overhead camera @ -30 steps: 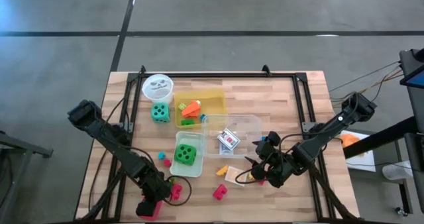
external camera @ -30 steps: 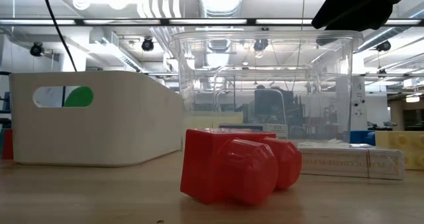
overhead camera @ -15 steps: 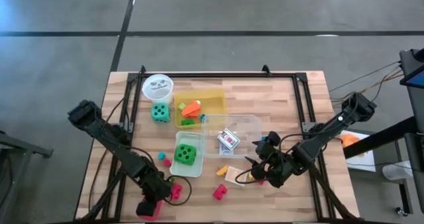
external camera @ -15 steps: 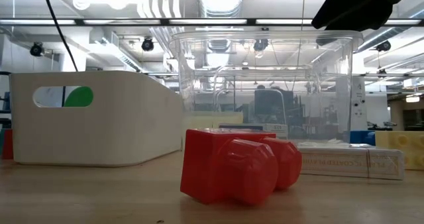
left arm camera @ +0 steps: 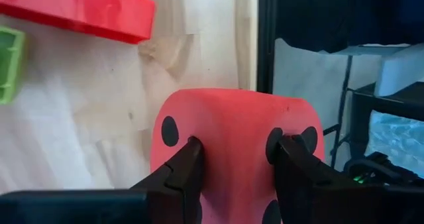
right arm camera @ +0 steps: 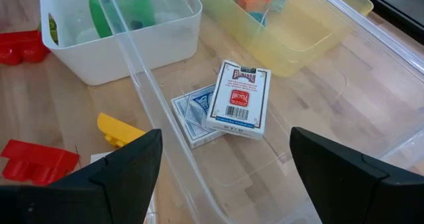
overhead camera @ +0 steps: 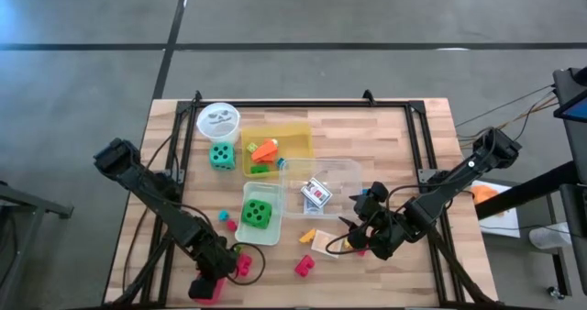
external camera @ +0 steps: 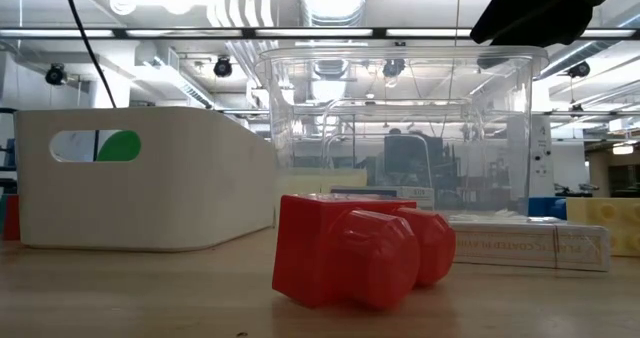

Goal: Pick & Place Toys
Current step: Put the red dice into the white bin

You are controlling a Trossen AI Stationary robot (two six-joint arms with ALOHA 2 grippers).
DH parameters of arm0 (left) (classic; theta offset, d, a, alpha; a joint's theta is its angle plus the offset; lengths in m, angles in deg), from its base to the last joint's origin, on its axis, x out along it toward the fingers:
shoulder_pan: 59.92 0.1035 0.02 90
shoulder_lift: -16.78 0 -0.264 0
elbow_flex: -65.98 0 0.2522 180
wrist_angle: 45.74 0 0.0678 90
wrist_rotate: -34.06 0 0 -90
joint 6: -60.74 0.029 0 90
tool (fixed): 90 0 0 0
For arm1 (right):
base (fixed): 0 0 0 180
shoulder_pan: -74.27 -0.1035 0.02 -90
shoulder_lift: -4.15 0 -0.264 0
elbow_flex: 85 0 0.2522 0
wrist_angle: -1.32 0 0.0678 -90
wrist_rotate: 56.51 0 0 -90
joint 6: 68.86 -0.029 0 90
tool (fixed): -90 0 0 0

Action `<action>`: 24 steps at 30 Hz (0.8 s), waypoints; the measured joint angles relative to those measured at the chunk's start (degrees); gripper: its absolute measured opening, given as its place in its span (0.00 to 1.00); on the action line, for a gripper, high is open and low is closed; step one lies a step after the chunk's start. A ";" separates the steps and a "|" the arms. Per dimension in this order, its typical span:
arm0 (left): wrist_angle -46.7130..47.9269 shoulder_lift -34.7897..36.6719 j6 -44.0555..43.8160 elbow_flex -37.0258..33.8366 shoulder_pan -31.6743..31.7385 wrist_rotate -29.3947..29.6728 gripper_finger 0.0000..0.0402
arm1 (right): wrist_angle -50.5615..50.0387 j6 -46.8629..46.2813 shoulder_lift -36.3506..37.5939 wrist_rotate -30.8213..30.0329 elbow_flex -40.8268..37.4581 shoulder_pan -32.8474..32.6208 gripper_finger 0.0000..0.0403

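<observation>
At the near left corner of the wooden table (overhead camera: 367,131), the left gripper (left arm camera: 235,161) clamps a red dotted die (left arm camera: 232,141), one finger pressed on each side. A clear plastic box (overhead camera: 344,177) sits mid-table, holding two card packs (right arm camera: 228,105). Just beside its near edge, the right gripper (overhead camera: 353,239) hangs with fingers spread wide and nothing between them. A red block (overhead camera: 304,266) and a yellow block (overhead camera: 307,236) lie near that box.
</observation>
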 joint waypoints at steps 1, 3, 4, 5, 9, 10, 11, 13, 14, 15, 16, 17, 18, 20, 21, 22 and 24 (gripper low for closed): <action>0.73 0.09 0.01 0.25 0.03 0.14 0.32 | 0.00 0.00 0.00 0.02 0.00 0.02 0.81; 2.03 0.15 -0.01 1.01 0.17 0.47 0.32 | 0.00 0.00 0.00 0.00 0.00 0.02 0.81; 2.92 0.15 0.03 1.56 0.17 0.74 0.32 | 0.00 0.00 0.00 0.02 0.00 0.02 0.81; 3.93 0.17 0.16 2.22 0.17 1.25 0.32 | 0.00 0.00 0.00 0.00 0.00 0.02 0.81; 8.59 0.28 1.49 5.28 0.17 3.28 0.31 | 0.00 0.00 0.00 0.00 0.00 0.02 0.81; 9.68 0.36 1.77 6.15 0.19 4.06 0.31 | 0.00 0.00 0.00 0.00 0.00 0.00 0.81; 10.80 0.50 2.07 7.01 0.26 4.83 0.31 | 0.00 0.00 0.00 0.00 0.00 0.01 0.81; 12.93 0.87 2.60 8.54 0.28 6.42 0.30 | 0.00 0.00 0.00 0.00 0.00 0.02 0.81; 13.73 1.20 2.77 9.20 0.28 7.57 0.29 | 0.00 0.00 0.00 0.00 0.00 0.02 0.81; 14.53 1.60 2.92 9.89 0.28 8.75 0.29 | 0.00 0.00 0.00 0.00 0.00 0.02 0.81; 15.33 2.08 2.94 10.53 0.28 10.00 0.29 | 0.00 0.00 0.00 0.00 0.00 0.02 0.81; 16.23 2.51 3.05 11.12 0.28 11.51 0.29 | 0.00 0.00 0.00 0.00 0.00 0.00 0.81; 17.06 2.99 3.09 11.62 0.28 12.76 0.29 | 0.00 0.00 0.00 0.00 0.00 0.00 0.81; 18.23 3.98 3.31 12.40 0.30 15.57 0.28 | 0.00 0.00 0.00 0.00 0.00 0.02 0.81; 18.80 4.43 3.29 12.77 0.35 16.81 0.27 | 0.00 0.00 0.00 0.00 0.00 0.02 0.81; 19.43 4.78 3.29 13.16 0.38 17.99 0.26 | 0.00 0.00 0.00 0.00 0.00 0.00 0.81; 20.90 5.20 3.29 13.96 0.39 19.91 0.24 | 0.00 0.00 0.00 0.00 0.00 0.01 0.81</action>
